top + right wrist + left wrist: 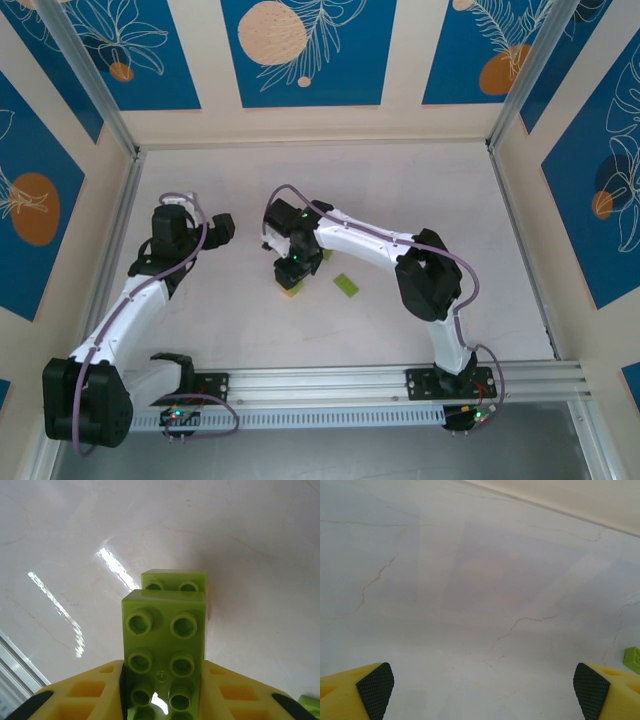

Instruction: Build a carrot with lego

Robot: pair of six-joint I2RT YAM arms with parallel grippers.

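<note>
Clamping studded lime-green brick [165, 645], right gripper [162, 700]; second green brick [174, 579] beyond; left gripper [482, 685] wide.

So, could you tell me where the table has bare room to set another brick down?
The far strip of table along the back wall is bare, as is the right side past the loose brick, and the near patch before the rail. It is crowded mid-table, where the right jaws hold a brick over the stack.
</note>
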